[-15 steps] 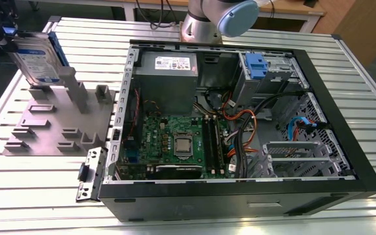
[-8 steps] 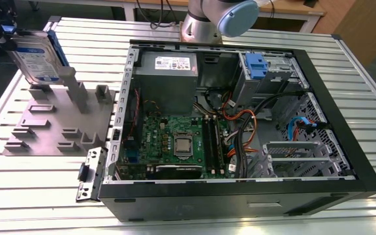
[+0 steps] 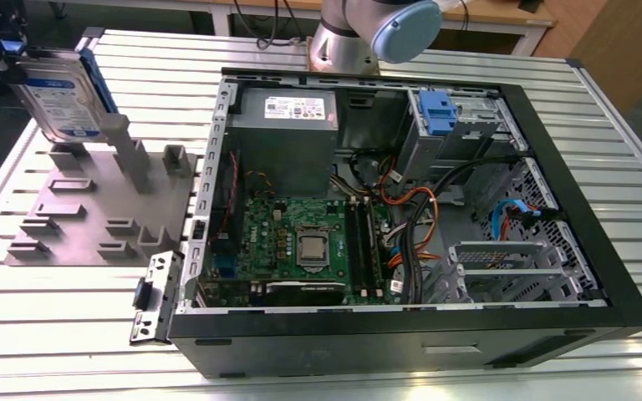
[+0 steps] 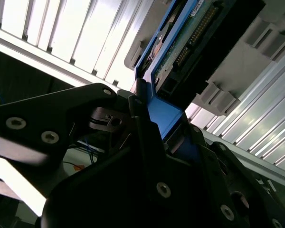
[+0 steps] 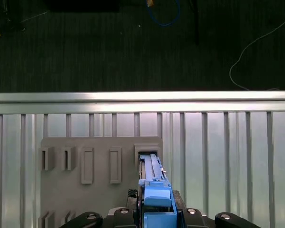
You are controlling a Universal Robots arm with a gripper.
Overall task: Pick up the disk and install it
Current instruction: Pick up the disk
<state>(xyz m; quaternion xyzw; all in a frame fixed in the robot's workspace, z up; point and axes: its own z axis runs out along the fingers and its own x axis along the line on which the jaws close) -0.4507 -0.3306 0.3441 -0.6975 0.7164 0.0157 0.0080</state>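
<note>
Arm: the silver arm base (image 3: 349,38) is standing beyond the computer case, and the wrist is reaching out over the block, pointing down at it.
Gripper: the gripper (image 5: 157,213) is hanging above the block's slot in the first wrist view, its black jaws closing tight on the blue bracket (image 4: 164,114) at the disk's upper end.
Disk: the disk (image 3: 64,92) is standing upright and slightly tilted over the block's far corner, its white and blue label facing out. Its lower end is sitting level with the block's tall posts, and I cannot tell whether it is clear of the slot.
Fixture block: matte grey, moulded with rectangular pockets and upright posts.
Table: the ribbed aluminium table (image 3: 64,334) is carrying the block.
Computer case: the open black case (image 3: 410,342) is lying just beside the block, on the exterior view's right of it, and is holding a green motherboard (image 3: 298,242), a grey metal box (image 3: 287,134) and orange cables (image 3: 410,200).
</note>
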